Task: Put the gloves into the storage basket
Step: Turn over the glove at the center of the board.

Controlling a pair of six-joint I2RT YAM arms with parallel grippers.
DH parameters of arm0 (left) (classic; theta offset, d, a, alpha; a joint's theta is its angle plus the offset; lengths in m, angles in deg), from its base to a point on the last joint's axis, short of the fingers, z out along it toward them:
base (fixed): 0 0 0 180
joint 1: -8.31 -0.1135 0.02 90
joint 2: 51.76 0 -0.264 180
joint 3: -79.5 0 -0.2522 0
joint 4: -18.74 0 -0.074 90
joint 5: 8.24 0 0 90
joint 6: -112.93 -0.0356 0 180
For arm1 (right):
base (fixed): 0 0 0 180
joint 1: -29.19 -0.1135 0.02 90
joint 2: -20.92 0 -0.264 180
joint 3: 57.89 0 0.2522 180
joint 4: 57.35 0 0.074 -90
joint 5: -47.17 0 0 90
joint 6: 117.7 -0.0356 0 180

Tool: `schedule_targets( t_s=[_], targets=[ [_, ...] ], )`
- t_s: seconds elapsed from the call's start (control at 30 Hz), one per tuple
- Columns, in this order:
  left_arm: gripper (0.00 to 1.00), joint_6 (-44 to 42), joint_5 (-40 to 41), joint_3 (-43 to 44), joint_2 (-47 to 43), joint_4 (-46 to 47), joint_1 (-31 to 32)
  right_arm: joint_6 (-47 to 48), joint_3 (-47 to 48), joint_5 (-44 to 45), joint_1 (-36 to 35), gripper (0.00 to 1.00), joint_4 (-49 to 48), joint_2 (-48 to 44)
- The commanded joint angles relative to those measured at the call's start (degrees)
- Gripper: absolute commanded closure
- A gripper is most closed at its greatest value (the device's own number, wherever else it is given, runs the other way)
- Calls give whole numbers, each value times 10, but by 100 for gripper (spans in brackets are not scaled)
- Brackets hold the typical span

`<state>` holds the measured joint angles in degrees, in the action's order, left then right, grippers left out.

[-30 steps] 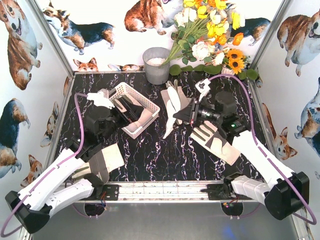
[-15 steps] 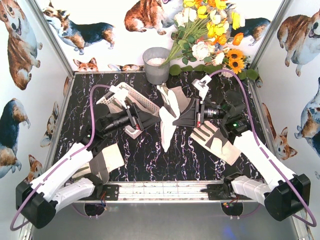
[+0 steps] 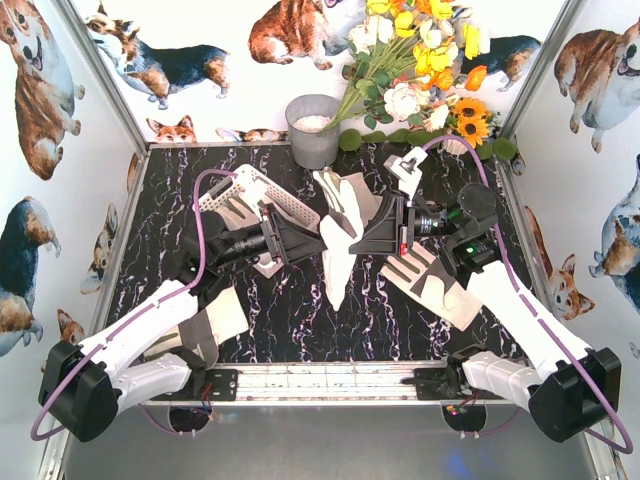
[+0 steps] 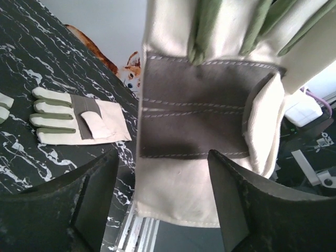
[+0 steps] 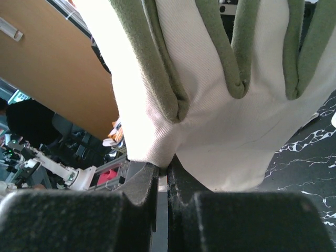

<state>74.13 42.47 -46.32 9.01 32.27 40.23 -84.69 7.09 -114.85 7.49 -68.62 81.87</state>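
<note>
while it hangs in the air between both arms, the glove (image 3: 338,240) looks light and limp.
right jaws are pinched shut on a fold of cream cloth at its edge; left jaws stand part-open either side of the grey palm patch (image 4: 194,105), not visibly touching. soft fabric will sag and slip, so the stiffer patch or the cuff (image 4: 178,194) seems the surest hold. the storage basket (image 3: 240,185) sits on the tabletop (image 3: 300,320) just behind the left jaws.

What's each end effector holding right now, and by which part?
Right end effector pinches the hanging glove by its side edge. Left end effector straddles it, open.
</note>
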Motion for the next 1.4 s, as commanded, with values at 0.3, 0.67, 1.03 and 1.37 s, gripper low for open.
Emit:
schedule_targets(
  t_s=[0.3, 0.67, 1.03, 1.37],
  targets=[
    [40, 55, -63, 11, 33, 100, 11, -21, 22, -10, -13, 100, -52, -19],
    [17, 120, -100, 18, 68, 209, 24, 3, 32, -10, -35, 100, -28, -17],
    [66, 60, -31, -15, 39, 99, 31, 132, 25, 42, -30, 100, 136, -15],
    [100, 42, 177, -53, 65, -124, 76, 218, -69, 226, -12, 95, 327, 9]
  ],
)
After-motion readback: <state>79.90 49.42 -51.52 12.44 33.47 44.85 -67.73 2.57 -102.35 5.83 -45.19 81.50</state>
